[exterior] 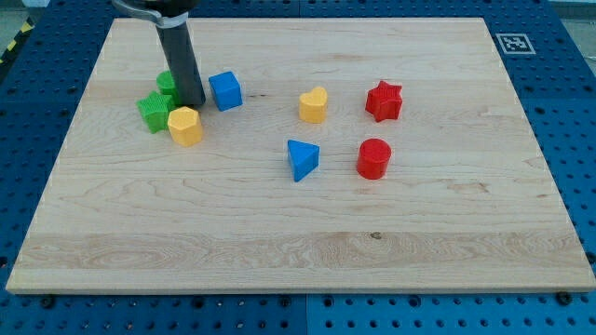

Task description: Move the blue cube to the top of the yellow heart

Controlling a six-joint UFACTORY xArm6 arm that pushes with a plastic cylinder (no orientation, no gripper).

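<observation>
The blue cube [225, 90] sits on the wooden board in the upper left part of the view. The yellow heart [314, 105] lies to its right, near the board's middle top, with a gap between them. My tip [191, 103] is the lower end of the dark rod, just left of the blue cube, close to it or touching its left side. The tip stands between the cube and the green blocks, just above a yellow hexagon block [185, 126].
A green star [154, 112] and a green round block [168, 84], partly hidden by the rod, lie left of the tip. A blue triangle [302, 159], a red cylinder [373, 158] and a red star [384, 100] lie right of centre. The board [298, 242] rests on a blue pegboard table.
</observation>
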